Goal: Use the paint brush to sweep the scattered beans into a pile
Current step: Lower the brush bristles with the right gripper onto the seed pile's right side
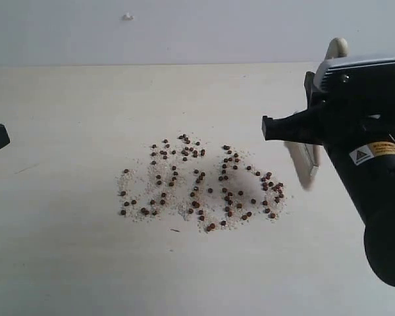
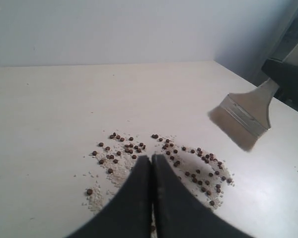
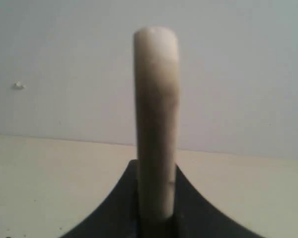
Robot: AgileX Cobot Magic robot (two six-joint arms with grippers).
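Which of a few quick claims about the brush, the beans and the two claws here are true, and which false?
1. The right gripper holds the paint brush by its handle. True.
2. The beans already form one neat pile. False: they lie scattered over the table.
3. The left gripper is shut and empty. True.
4. The brush bristles sit in the middle of the beans. False: the brush is off to one side of them.
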